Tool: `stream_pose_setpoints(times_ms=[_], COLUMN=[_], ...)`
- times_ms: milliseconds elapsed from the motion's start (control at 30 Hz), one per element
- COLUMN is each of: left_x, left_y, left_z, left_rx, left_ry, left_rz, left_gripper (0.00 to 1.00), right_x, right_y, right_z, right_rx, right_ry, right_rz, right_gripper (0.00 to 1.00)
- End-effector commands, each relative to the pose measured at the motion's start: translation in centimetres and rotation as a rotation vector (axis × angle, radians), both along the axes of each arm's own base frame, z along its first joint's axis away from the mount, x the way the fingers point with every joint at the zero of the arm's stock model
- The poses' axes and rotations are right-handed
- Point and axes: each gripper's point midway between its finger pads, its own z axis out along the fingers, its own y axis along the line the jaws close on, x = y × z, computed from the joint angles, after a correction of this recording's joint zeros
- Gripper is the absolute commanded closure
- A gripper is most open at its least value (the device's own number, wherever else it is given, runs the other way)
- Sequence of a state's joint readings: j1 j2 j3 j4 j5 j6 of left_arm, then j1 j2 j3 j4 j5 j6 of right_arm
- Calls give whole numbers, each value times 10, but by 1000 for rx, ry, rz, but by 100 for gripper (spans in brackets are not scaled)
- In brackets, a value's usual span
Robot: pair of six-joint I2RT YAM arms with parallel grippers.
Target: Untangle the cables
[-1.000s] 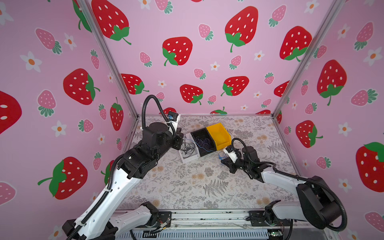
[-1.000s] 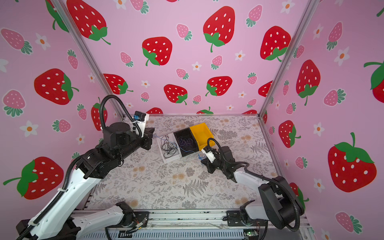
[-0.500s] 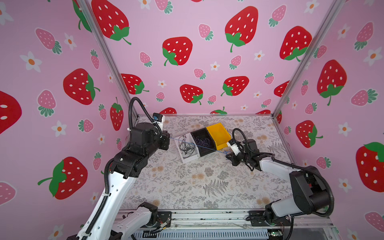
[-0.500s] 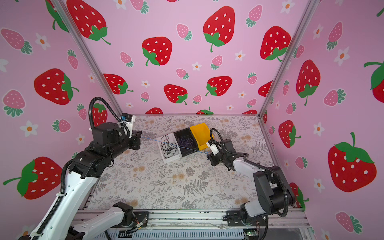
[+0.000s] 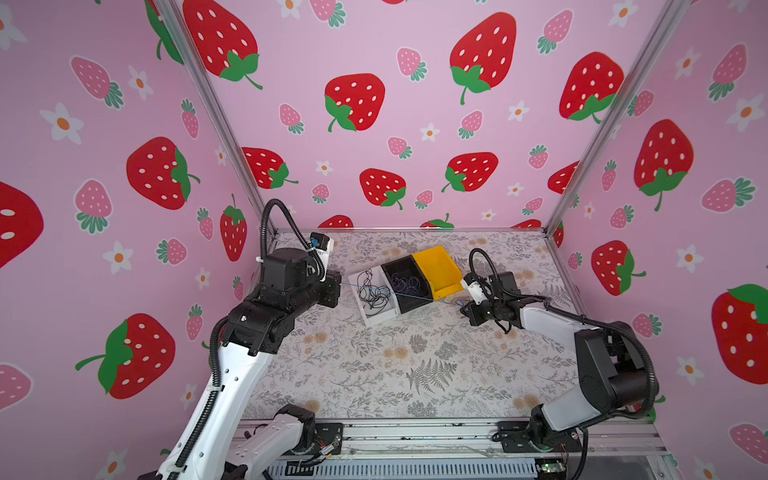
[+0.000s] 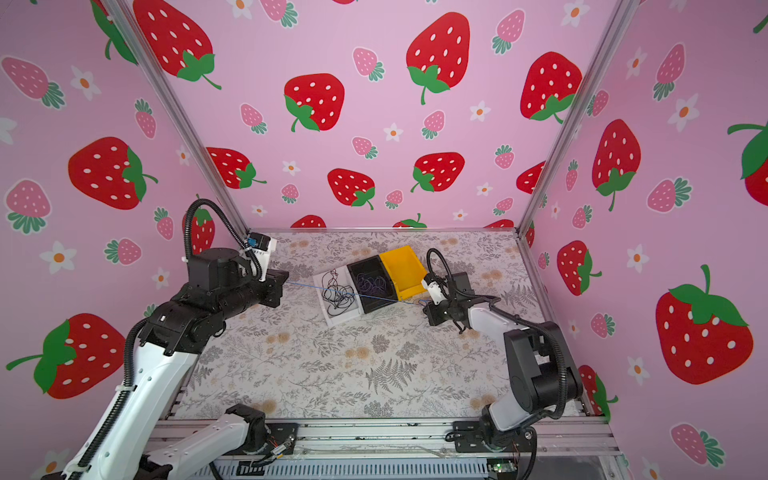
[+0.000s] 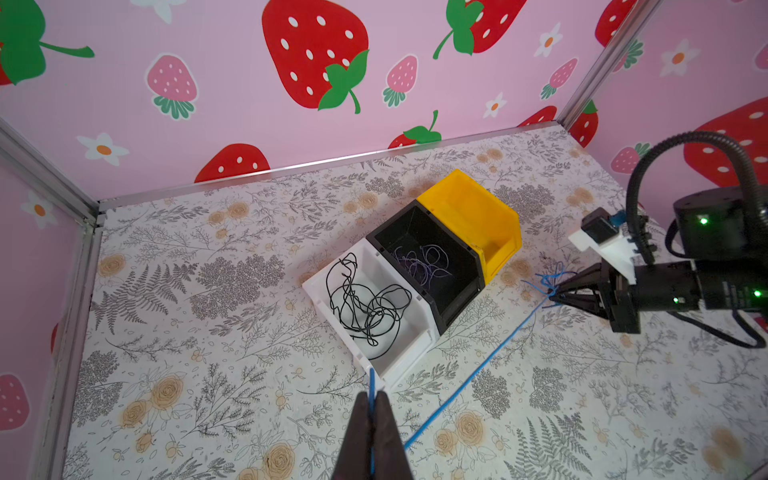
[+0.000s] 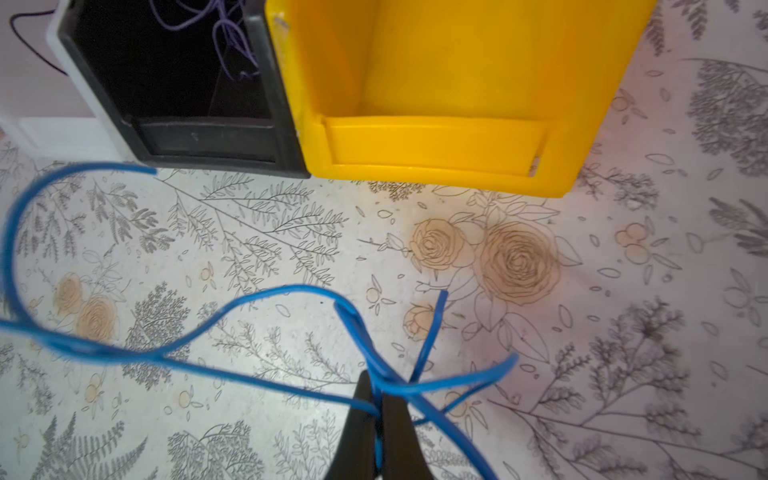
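A thin blue cable (image 5: 399, 294) (image 6: 365, 296) runs taut across the front of the bins between my two grippers. My left gripper (image 5: 338, 284) (image 7: 376, 395) is shut on one end of it. My right gripper (image 5: 462, 306) (image 8: 376, 386) is shut on the other end, where the blue cable (image 8: 257, 297) loops and crosses itself in a small knot. Black cables (image 5: 374, 293) (image 7: 365, 307) lie curled in the white bin (image 7: 399, 361). Purple cables (image 7: 424, 262) (image 8: 224, 25) lie in the black bin (image 7: 457, 307).
An empty yellow bin (image 5: 436, 266) (image 8: 457, 83) stands joined to the black one, the three in a slanted row at the back middle. Floral table surface (image 5: 395, 365) spreads in front. Pink walls enclose left, back and right.
My left gripper has drawn back leftward from the bins and my right gripper has moved right. The blue cable between them has been pulled out straight.
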State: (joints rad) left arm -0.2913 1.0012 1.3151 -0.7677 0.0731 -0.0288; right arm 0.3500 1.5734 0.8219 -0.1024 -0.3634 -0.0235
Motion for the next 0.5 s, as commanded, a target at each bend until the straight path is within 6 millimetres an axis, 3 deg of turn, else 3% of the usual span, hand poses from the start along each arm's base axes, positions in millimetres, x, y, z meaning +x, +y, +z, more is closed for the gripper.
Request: stream_pose_setpoints(times_ms=[0, 200, 333, 467], left_x=[1, -6, -12, -16], left_y=[25, -17, -46, -52], left_z=[50, 42, 27, 20], left_rx=[18, -158, -219, -206], left_ry=[-155, -93, -32, -23], left_rz=[93, -90, -201, -223], left_gripper=[100, 100, 100, 100], right_x=[-10, -22, -35, -38], right_y=[-54, -26, -12, -11], right_z=[-42, -35, -36, -43], right_rx=[-212, -125, -115, -138], right_ry=[146, 176, 204, 210], right_rz=[-136, -39, -2, -16], right_gripper=[91, 78, 74, 73])
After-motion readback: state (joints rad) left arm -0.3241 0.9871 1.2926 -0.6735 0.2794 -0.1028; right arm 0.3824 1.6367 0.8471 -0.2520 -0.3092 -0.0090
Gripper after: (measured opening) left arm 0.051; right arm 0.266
